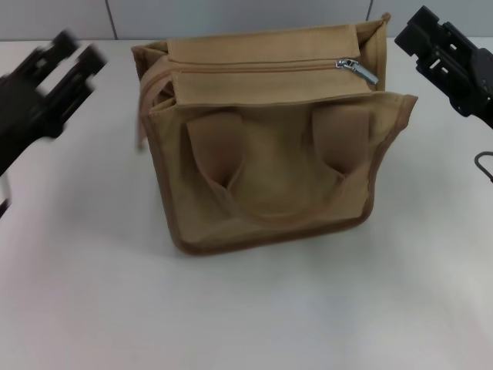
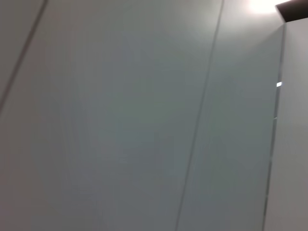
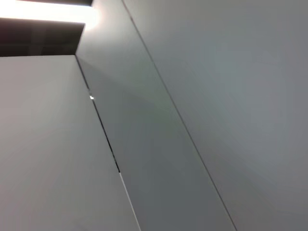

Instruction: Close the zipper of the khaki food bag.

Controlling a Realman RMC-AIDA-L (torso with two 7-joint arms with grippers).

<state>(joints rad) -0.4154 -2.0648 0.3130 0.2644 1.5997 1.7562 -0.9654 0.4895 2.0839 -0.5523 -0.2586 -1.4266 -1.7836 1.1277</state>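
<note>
- The khaki food bag (image 1: 269,146) stands upright on the white table (image 1: 246,308), between the two pincers and touching neither.
- The left pincer (image 1: 73,58) hangs above the table, well off the bag's left end; its dark fingers (image 1: 91,60) point toward the back of the table with a gap between them, so it is spread and holds nothing. It appears smeared, so the width of that gap cannot be judged closely.
- The right pincer (image 1: 416,35) sits just beyond the bag's upper right corner, apart from the fabric; whether it is wide or narrow I cannot tell.
- The zipper (image 1: 254,67) runs along the top flap, from the bag's end nearest the left pincer toward the right pincer.
- Its silver pull tab (image 1: 359,70) lies at the end nearest the right pincer, just beside that pincer but not touched by it.
- One looped fabric handle folds down over the bag's front face, and brown piping (image 1: 269,237) edges its base.
- Only the head view shows the bag, the table and both pincers.
- The left wrist view shows only pale grey wall panels (image 2: 120,120) with thin seams, no bag or fingers.
- The right wrist view likewise shows grey panels (image 3: 216,96) and a bright ceiling light strip (image 3: 48,10).
</note>
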